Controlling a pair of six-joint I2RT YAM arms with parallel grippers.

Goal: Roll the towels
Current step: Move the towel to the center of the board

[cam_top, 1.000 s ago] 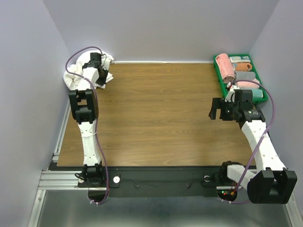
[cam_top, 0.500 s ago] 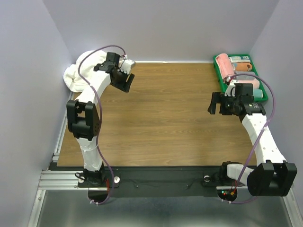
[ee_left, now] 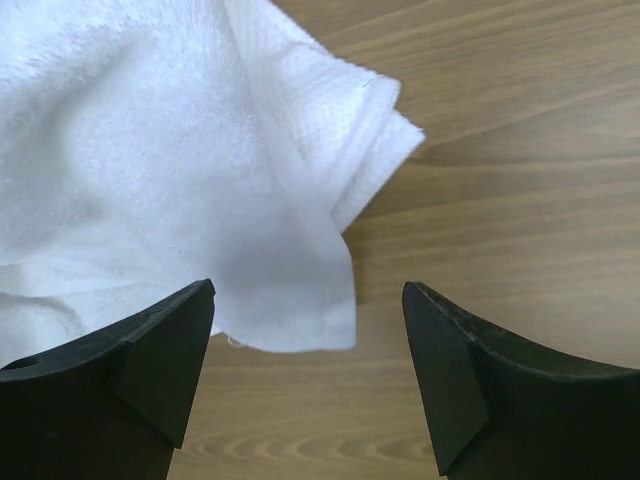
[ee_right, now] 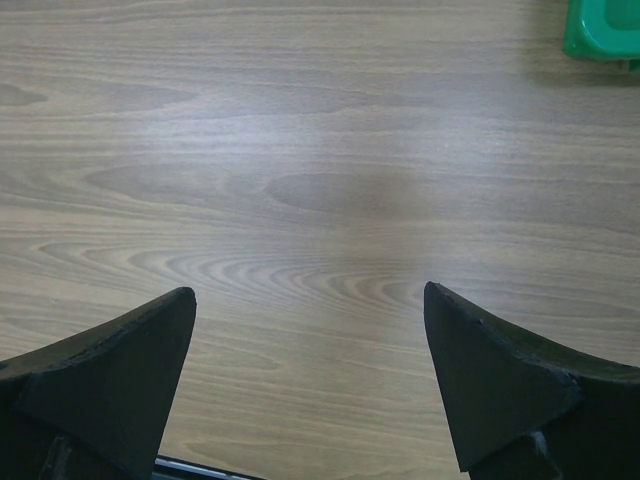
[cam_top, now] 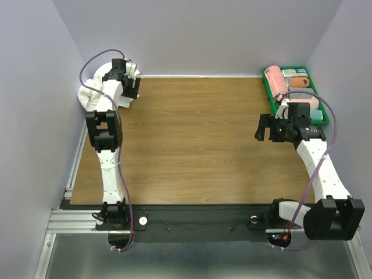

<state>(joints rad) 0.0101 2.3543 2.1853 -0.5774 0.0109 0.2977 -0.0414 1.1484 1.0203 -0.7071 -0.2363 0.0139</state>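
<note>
Grippers both spread wide: left gripper (ee_left: 308, 298) over crumpled white terry towel (ee_left: 150, 150) on brown wood-grain table (ee_left: 520, 200); right gripper (ee_right: 308, 295) above tabletop.

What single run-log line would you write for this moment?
left gripper: open above crumpled white terry towel, far-left corner | right gripper: open, empty, over wooden table | green plastic tray: rolled towels inside

Left end effector (ee_left: 308, 292) and right end effector (ee_right: 308, 290) both stand spread wide.

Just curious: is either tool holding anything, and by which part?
Nothing. The left tool is open above the white towel; the right tool is open above the table.
</note>
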